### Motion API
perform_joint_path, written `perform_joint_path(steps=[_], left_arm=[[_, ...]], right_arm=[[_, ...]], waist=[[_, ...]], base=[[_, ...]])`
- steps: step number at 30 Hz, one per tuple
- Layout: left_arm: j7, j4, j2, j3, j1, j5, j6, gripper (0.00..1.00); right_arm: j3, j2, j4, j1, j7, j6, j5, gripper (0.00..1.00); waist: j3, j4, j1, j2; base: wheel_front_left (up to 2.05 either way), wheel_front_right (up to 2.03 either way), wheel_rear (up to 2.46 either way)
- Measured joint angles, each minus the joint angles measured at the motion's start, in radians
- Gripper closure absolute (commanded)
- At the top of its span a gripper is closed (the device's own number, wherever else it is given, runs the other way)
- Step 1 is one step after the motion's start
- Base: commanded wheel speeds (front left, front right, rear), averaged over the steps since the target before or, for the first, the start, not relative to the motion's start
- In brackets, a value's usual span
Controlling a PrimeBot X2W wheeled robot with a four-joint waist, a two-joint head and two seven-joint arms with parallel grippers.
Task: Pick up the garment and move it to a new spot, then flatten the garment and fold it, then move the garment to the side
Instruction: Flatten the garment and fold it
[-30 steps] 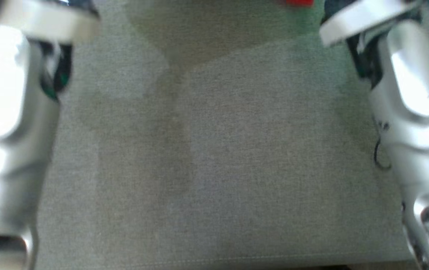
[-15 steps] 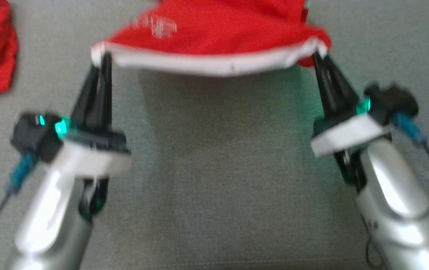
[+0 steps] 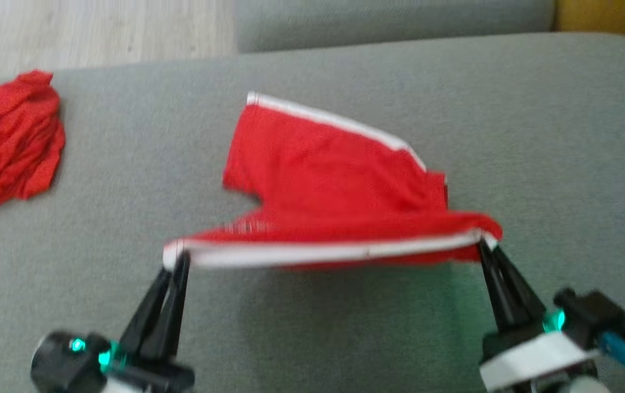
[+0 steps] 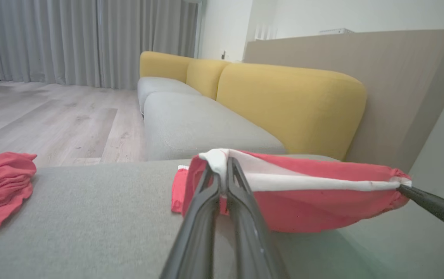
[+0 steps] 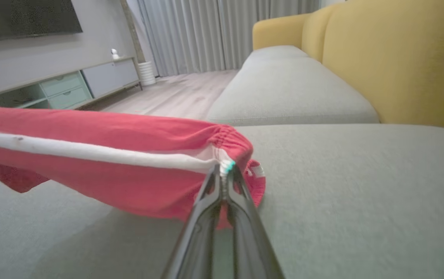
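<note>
Taking in a grey sofa seat [image 3: 536, 120], wide and flat. Catching mustard-yellow backrests [image 4: 291, 104] along its back edge, a second grey seat [image 4: 190, 124] carrying on beyond. Picking up pale wood-plank floor [image 4: 51, 116] past the seat's far edge. Spotting long grey curtains [image 4: 90, 38] hanging to the floor, and a low cabinet [image 5: 70, 83] sitting under a dark screen [image 5: 24, 15] on the wall.

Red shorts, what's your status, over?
Left hand shut on leg hem, right hand on waistband. Red shorts stretched between, other leg resting on cushion. Other red garment lies apart, left.
</note>
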Motion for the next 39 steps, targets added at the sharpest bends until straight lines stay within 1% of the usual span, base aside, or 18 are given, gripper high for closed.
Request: perform_joint_path(steps=[2, 4, 7, 12, 13, 15, 18, 23, 25, 28, 32, 33, 39], left_arm=[[0.025, -0.037, 0.024, 0.0, 0.054, 0.0, 0.016, 1.0], [0.042, -0.052, 0.028, 0.001, 0.082, -0.019, 0.021, 1.0], [0.049, -0.039, 0.026, 0.0, 0.079, -0.041, 0.018, 1.0], [0.047, 0.101, 0.023, -0.017, -0.018, -0.043, -0.041, 1.0], [0.047, 0.101, 0.023, -0.017, -0.018, -0.043, -0.041, 1.0], [0.049, 0.168, 0.023, -0.029, -0.085, -0.044, -0.068, 1.0], [0.074, 0.263, 0.021, -0.039, -0.207, -0.044, -0.113, 1.0], [0.127, 0.435, 0.017, -0.04, -0.433, -0.052, -0.155, 1.0], [0.146, 0.503, 0.017, -0.041, -0.519, -0.052, -0.166, 1.0], [0.163, 0.593, 0.017, -0.045, -0.637, -0.052, -0.175, 1.0], [0.176, 0.699, 0.017, -0.062, -0.764, -0.053, -0.186, 1.0], [0.181, 0.723, 0.017, -0.065, -0.786, -0.058, -0.191, 1.0], [0.18, 0.853, 0.019, -0.086, -0.868, -0.059, -0.193, 1.0]], right_arm=[[-0.008, 0.007, -0.066, 0.058, 0.04, 0.0, -0.009, 1.0], [-0.008, 0.01, -0.112, 0.092, 0.072, 0.0, -0.013, 1.0], [-0.009, 0.013, -0.126, 0.098, 0.099, 0.0, -0.012, 1.0], [-0.024, 0.043, -0.086, 0.094, 0.125, 0.0, -0.001, 1.0], [-0.024, 0.043, -0.086, 0.094, 0.125, 0.0, -0.001, 1.0], [-0.021, 0.047, -0.056, 0.078, 0.125, 0.0, -0.001, 1.0], [-0.016, 0.052, 0.002, 0.009, 0.125, 0.0, -0.001, 1.0], [-0.015, 0.064, 0.101, -0.152, 0.123, 0.0, 0.002, 1.0], [-0.011, 0.067, 0.15, -0.218, 0.114, 0.0, 0.024, 1.0], [0.021, 0.067, 0.219, -0.316, 0.088, 0.0, 0.077, 1.0], [0.054, 0.067, 0.314, -0.427, 0.046, 0.0, 0.12, 1.0], [0.058, 0.067, 0.338, -0.449, 0.037, 0.0, 0.132, 1.0], [0.117, 0.067, 0.462, -0.555, -0.02, 0.0, 0.187, 1.0]], waist=[[-0.011, -0.014, 0.0, 0.0], [-0.015, -0.025, 0.0001, 0.0], [-0.014, -0.033, 0.0004, 0.0], [-0.008, -0.028, 0.0003, 0.0], [-0.008, -0.028, 0.0003, 0.0], [0.005, -0.028, 0.0004, 0.0], [0.03, -0.034, 0.0005, 0.0], [0.093, -0.052, 0.0006, 0.0], [0.125, -0.064, 0.0006, 0.0], [0.178, -0.086, 0.0007, 0.0], [0.247, -0.121, 0.0008, 0.0], [0.261, -0.13, 0.0008, -0.0001], [0.321, -0.186, 0.0007, -0.0001]], base=[[0.0, 0.0, 0.0], [0.0, 0.0, 0.0], [0.0, 0.0, 0.0], [0.0, 0.0, 0.0], [0.0, 0.0, 0.0], [0.0, 0.0, 0.0], [0.0, 0.0, 0.0], [0.0, 0.0, 0.0], [0.0, 0.0, 0.0], [0.0, 0.0, 0.0], [0.0, 0.0, 0.0], [0.0, 0.0, 0.0], [0.0, 0.0, 0.0]])
